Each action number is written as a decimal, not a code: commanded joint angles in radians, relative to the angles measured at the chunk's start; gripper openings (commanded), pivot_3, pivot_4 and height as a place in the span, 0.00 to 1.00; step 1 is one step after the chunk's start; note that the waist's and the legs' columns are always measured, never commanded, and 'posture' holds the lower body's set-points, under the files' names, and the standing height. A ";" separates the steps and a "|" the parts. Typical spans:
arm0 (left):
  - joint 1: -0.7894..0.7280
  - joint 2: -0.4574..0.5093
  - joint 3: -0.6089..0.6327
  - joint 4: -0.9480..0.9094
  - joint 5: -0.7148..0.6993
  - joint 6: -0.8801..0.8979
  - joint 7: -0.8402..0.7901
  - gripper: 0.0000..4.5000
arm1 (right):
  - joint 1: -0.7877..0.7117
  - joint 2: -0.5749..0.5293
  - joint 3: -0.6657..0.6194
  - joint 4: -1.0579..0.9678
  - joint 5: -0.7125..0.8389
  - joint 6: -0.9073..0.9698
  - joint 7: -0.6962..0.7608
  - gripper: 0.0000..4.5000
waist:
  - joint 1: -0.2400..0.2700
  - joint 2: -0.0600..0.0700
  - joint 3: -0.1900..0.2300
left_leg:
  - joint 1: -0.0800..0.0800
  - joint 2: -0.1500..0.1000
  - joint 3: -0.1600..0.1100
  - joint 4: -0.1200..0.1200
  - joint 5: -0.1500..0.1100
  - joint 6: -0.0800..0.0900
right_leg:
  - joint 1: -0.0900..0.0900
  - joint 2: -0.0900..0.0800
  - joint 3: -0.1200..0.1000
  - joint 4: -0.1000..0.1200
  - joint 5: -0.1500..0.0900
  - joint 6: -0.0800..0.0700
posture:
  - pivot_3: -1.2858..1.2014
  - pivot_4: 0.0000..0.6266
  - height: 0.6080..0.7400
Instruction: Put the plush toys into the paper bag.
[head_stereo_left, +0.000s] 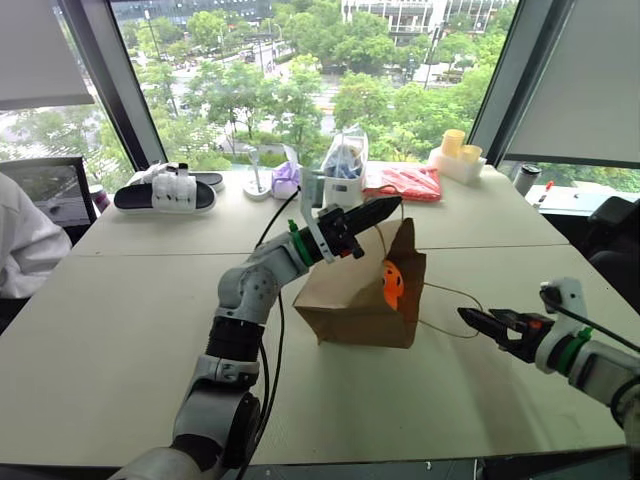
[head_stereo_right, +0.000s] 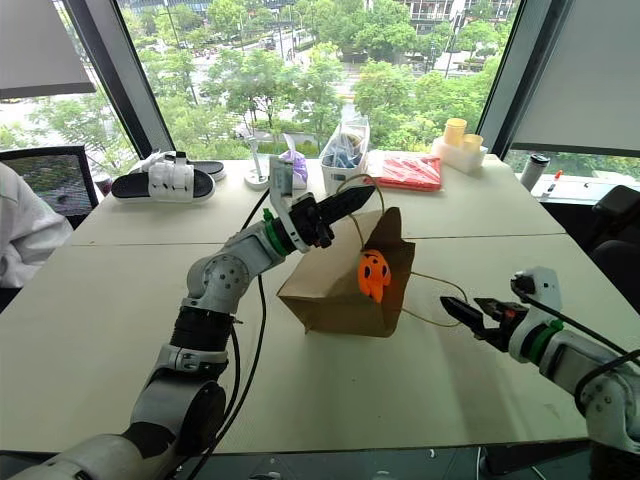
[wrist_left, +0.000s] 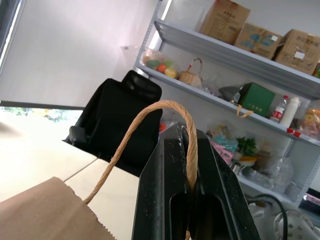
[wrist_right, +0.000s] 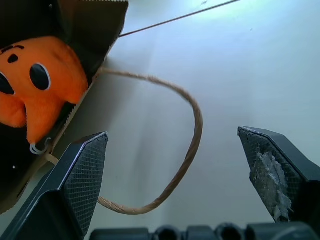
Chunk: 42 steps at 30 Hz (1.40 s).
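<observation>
I am at a pale table by a large window, and my left gripper (head_stereo_left: 385, 209) is raised above the tabletop with its two black fingers clenched on the upper twine handle (wrist_left: 150, 122) of the brown paper bag (head_stereo_left: 350, 300). In the left wrist view the twine loop runs up from the bag's edge and passes between my closed fingers. The bag lies on its side near the middle of the table, its open mouth facing my right side, lifted at the top corner by the held handle. The orange plush toy (head_stereo_left: 393, 284) sits in the mouth of the bag, its face with black oval eyes turned outward; the right wrist view shows it resting just inside the opening. The bag's lower twine handle (wrist_right: 180, 145) lies in a loose loop on the table in front of the mouth. My right gripper (head_stereo_left: 487, 325) hangs low over the table beside that loop, well apart from the bag, pointing toward it, its fingers spread wide and holding nothing. Along the far edge of the table by the window lie a black and white sandal (head_stereo_left: 165, 193), a clear plastic bag with blue items (head_stereo_left: 345, 165), a red packet (head_stereo_left: 405, 182) and yellow cups (head_stereo_left: 453, 143). A person's white sleeve (head_stereo_left: 25, 245) shows at the left edge.
</observation>
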<state>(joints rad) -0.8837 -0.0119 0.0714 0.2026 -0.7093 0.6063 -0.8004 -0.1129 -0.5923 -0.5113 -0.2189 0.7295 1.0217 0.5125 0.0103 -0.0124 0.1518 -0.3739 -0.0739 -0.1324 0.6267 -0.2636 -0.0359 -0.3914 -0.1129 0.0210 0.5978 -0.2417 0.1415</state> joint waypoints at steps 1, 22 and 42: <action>-0.022 0.002 0.011 -0.019 -0.017 -0.013 -0.004 0.00 | -0.003 0.010 -0.005 0.004 0.001 -0.035 -0.013 0.82 | 0.001 0.000 0.000 | 0.000 0.000 0.000 0.000 0.000 0.000 | 0.000 0.000 0.000 0.000 0.000 0.000 | 0.52 0.24 1.00; -0.107 0.022 0.089 0.065 -0.057 -0.018 0.024 0.00 | -0.185 -0.001 -0.259 -0.085 0.753 -0.055 -0.165 0.01 | 0.000 0.000 0.000 | 0.000 0.000 -0.001 0.000 0.000 0.000 | 0.001 0.000 -0.001 0.000 0.000 0.000 | 0.52 0.24 1.00; -0.132 0.041 0.098 0.253 0.047 -0.091 0.033 0.80 | -0.163 -0.012 -0.084 -0.064 0.727 -0.151 -0.191 0.83 | 0.000 -0.001 0.000 | 0.000 0.000 -0.001 0.000 -0.001 0.001 | 0.000 0.000 -0.001 0.000 0.000 0.000 | 0.52 0.24 1.00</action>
<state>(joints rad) -0.9796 0.0290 0.1472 0.5001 -0.6412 0.5199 -0.7601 -0.2753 -0.5978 -0.5832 -0.2473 1.4361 0.8960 0.3084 0.0101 -0.0129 0.1521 -0.3744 -0.0737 -0.1332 0.6263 -0.2641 -0.0349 -0.3918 -0.1128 0.0202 0.5977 -0.2417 0.1416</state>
